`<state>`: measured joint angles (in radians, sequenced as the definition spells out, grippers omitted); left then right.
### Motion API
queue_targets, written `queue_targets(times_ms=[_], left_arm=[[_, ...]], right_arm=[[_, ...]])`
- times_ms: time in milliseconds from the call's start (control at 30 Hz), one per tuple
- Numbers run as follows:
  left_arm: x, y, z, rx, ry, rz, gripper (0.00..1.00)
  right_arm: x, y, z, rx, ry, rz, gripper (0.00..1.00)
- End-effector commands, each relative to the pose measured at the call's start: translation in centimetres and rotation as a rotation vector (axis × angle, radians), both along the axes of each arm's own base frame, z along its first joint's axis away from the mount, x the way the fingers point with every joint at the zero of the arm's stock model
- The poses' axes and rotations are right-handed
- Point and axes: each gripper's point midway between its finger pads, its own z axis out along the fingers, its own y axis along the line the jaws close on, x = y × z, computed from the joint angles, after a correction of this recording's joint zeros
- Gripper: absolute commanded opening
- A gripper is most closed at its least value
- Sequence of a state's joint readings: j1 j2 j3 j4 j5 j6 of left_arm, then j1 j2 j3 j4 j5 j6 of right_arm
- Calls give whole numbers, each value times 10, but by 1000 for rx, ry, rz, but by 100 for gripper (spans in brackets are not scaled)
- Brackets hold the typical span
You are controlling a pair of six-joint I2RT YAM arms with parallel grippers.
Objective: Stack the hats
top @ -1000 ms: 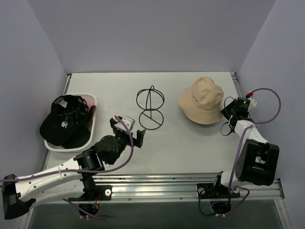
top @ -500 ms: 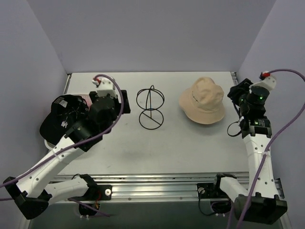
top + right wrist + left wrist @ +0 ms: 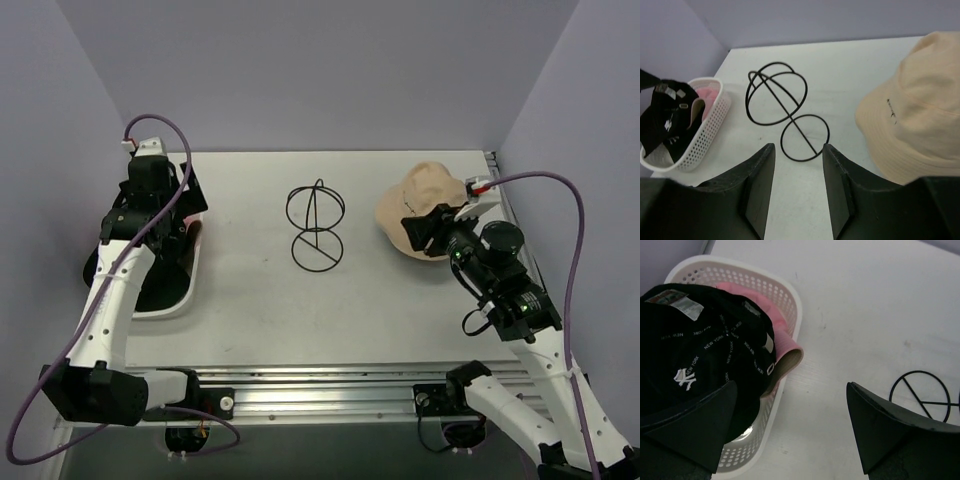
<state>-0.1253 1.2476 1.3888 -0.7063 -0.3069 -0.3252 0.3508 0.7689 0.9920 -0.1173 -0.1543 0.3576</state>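
Note:
A beige bucket hat (image 3: pixel 428 192) sits crown up on the table at the right, also in the right wrist view (image 3: pixel 915 110). A black baseball cap (image 3: pixel 700 355) lies upside down in a white basket (image 3: pixel 790 295) at the left, on top of a pink hat (image 3: pixel 765 305). My left gripper (image 3: pixel 790 425) is open and empty, above the basket's right rim (image 3: pixel 172 225). My right gripper (image 3: pixel 797 185) is open and empty, above the beige hat's near brim (image 3: pixel 418 232). No green cap is in view.
A black wire globe frame (image 3: pixel 316 226) stands mid-table between the basket and the beige hat; it shows in the right wrist view (image 3: pixel 777 95) and partly in the left wrist view (image 3: pixel 925 395). Walls close the left, back and right.
My left arm swung from the table's middle out to the left, over the basket. My right arm lifted and moved left to above the beige hat's near brim. The hats have not moved.

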Motion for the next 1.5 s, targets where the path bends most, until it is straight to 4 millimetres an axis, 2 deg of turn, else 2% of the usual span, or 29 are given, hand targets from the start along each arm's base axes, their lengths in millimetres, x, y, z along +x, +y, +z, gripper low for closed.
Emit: queue_targets(times_ms=[0, 33, 133, 300, 533, 700, 867, 967, 1133, 1200, 1267, 1333, 1367, 1433, 1467], left_arm=[[0, 0, -3, -16, 43, -56, 100], [2, -2, -9, -25, 54, -71, 94], [11, 2, -20, -30, 77, -53, 91], [20, 18, -37, -71, 122, 24, 83], [31, 20, -79, -99, 202, 50, 74], [34, 19, -106, -103, 247, 51, 61], [33, 35, -113, -109, 262, 98, 50], [33, 39, -109, -104, 254, 102, 41], [31, 41, -103, -70, 266, 75, 10], [28, 44, -95, -46, 261, 69, 3], [24, 47, -82, -26, 249, 70, 2], [18, 47, -62, -15, 210, 62, 2], [15, 47, -41, -8, 162, 59, 2], [10, 46, -20, -5, 120, 52, 2], [6, 43, 3, -7, 63, 32, 2]], right_arm=[[-4, 16, -19, -49, -15, 69, 39], [-6, 17, -22, -53, -17, 77, 40], [-15, 21, -26, -47, -32, 109, 41], [-27, 20, -16, -28, -83, 129, 43], [-30, 15, -12, -21, -93, 112, 43], [-35, 15, -9, -14, -107, 119, 43], [-33, 12, -8, -15, -110, 99, 43], [-31, 13, -10, -21, -99, 96, 42], [-31, 11, -9, -24, -102, 89, 42], [-31, 9, -8, -24, -108, 83, 43], [-32, 10, -6, -23, -117, 89, 44], [-33, 10, -5, -26, -122, 94, 46], [-34, 10, -1, -23, -127, 92, 47], [-35, 9, 1, -25, -123, 91, 48], [-37, 8, 7, -19, -134, 90, 48]])
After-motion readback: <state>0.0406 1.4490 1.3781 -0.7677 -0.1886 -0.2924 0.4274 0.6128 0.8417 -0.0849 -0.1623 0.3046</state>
